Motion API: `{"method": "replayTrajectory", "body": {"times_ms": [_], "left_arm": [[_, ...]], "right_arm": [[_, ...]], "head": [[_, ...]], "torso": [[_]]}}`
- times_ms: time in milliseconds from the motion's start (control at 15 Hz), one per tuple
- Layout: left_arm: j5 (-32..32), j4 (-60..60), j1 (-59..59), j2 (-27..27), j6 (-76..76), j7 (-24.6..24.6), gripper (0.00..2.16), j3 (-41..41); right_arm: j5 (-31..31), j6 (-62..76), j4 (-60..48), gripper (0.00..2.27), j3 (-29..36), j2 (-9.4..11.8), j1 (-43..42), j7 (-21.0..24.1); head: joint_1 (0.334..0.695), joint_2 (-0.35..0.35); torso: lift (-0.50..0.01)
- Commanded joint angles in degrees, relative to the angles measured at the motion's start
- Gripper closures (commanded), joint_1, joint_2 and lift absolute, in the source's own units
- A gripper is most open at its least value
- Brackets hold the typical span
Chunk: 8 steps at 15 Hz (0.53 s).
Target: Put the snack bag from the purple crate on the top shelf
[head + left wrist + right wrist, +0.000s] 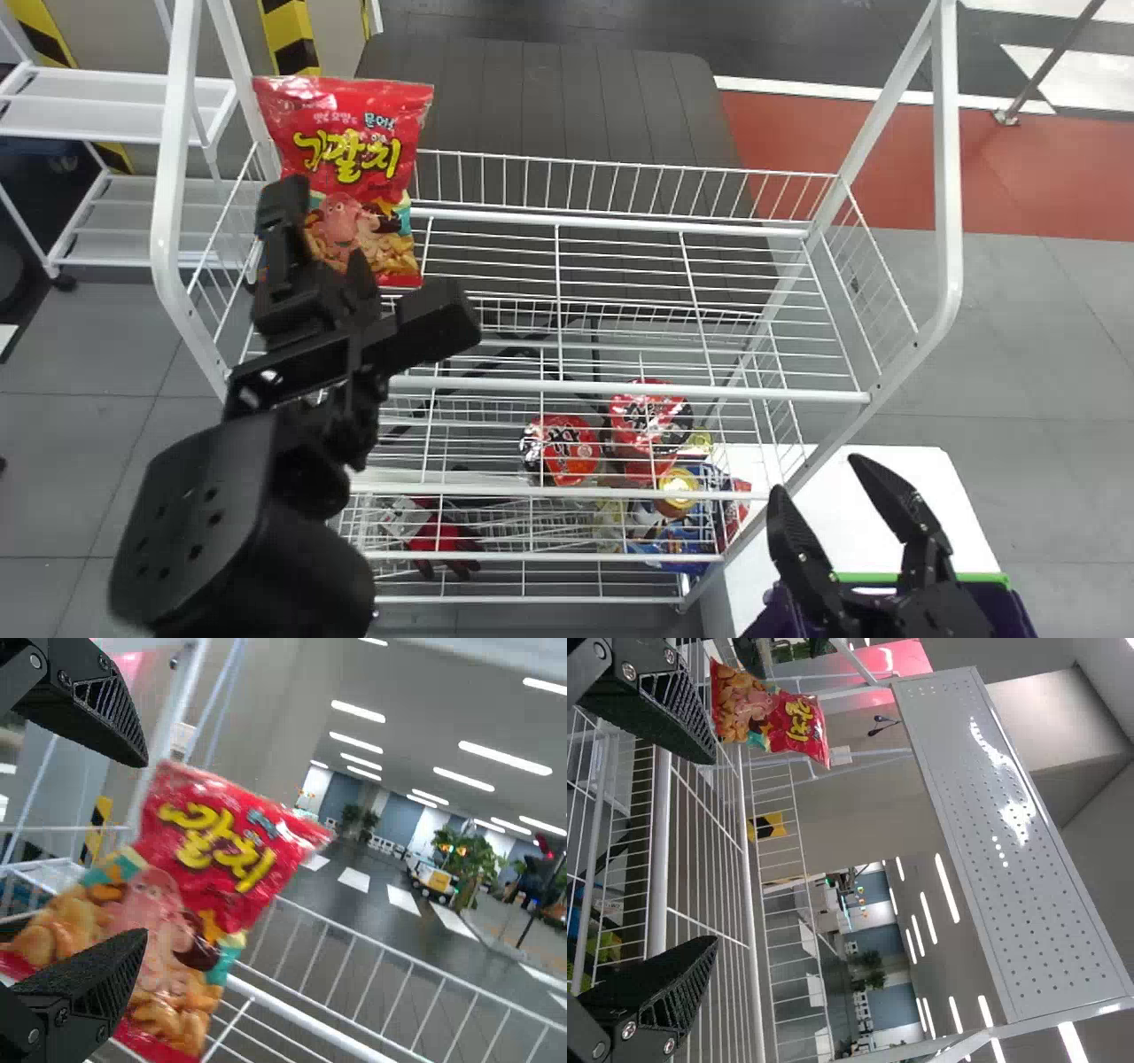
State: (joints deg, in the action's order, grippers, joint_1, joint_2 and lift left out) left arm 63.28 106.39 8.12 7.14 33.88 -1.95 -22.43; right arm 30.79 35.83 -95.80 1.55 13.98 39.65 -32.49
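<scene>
At top shelf (629, 390), left pincer (374, 250) wide, empty, near upright snack bag (354, 159) (bright red); right pincer (818, 477) wide.

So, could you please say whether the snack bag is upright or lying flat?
Upright: the snack bag is on end at the rack's left, lettering uppermost.

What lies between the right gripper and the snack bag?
In the head view: the rack's wire shelves, with two red packs on a lower one.

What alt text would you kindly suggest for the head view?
A red snack bag stands at the left end of the white top shelf, the open left claw in front; the open right claw is near a purple crate.
</scene>
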Motion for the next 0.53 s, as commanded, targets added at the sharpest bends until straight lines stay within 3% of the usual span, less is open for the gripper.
{"method": "replayTrajectory", "body": {"times_ms": [0, 200, 467], "left_arm": [[-1.66, 6.46, 6.38, 0.60, 0.00, -0.43, 0.16, 2.75], [-6.94, 14.19, 14.64, 1.30, -0.35, -2.36, 0.15, 5.82], [-17.57, 21.93, 24.66, 1.47, -4.74, -6.93, 0.15, 9.87]], "right_arm": [[-1.26, -4.32, -6.06, 0.10, 1.09, 0.00, 1.57, 1.38], [-4.24, -12.41, -14.59, 0.10, 1.88, -0.62, 3.68, 6.30], [-9.34, -33.68, -26.37, 0.10, 1.18, -2.73, 5.35, 15.27]], "head": [[0.695, -0.079], [0.695, -0.040], [0.695, 0.021]], "torso": [[0.000], [0.000], [0.000]]}}
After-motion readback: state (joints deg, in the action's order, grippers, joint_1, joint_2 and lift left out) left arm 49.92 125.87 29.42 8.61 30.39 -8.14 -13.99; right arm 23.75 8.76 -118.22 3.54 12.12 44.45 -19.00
